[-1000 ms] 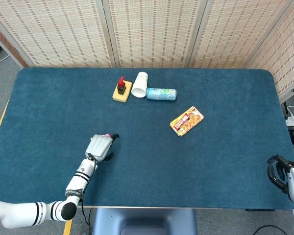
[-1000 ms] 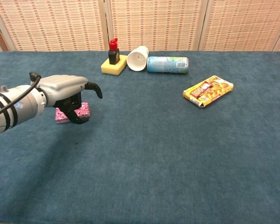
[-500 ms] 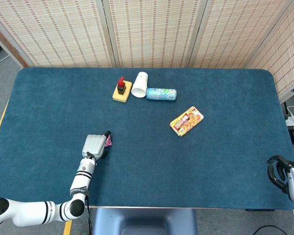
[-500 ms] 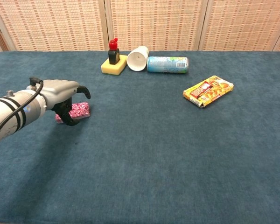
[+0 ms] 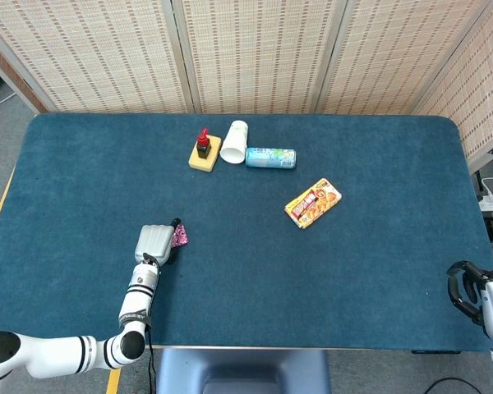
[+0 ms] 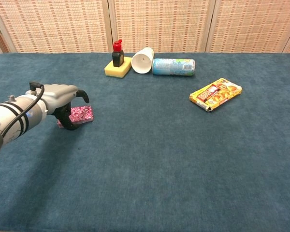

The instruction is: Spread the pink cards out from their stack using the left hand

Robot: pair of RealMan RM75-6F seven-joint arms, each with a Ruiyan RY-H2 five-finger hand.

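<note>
The silver-shelled left hand (image 6: 63, 99) has black fingers (image 6: 70, 120), a black-banded white forearm and a black cable.

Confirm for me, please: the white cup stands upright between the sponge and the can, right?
Not quite: the cup lies on its side between the sponge and the can, its mouth towards the camera, as the chest view shows.

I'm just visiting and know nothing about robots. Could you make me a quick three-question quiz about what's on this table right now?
1. True or false: the white paper cup lies on its side.
2. What stands on the yellow sponge? A) black bottle with a red cap B) can C) snack packet
3. Which hand is at the pink cards?

Key:
1. True; its mouth faces the chest camera.
2. A, the black bottle with a red cap.
3. The left hand; the right hand is at the table's near right corner.
</note>
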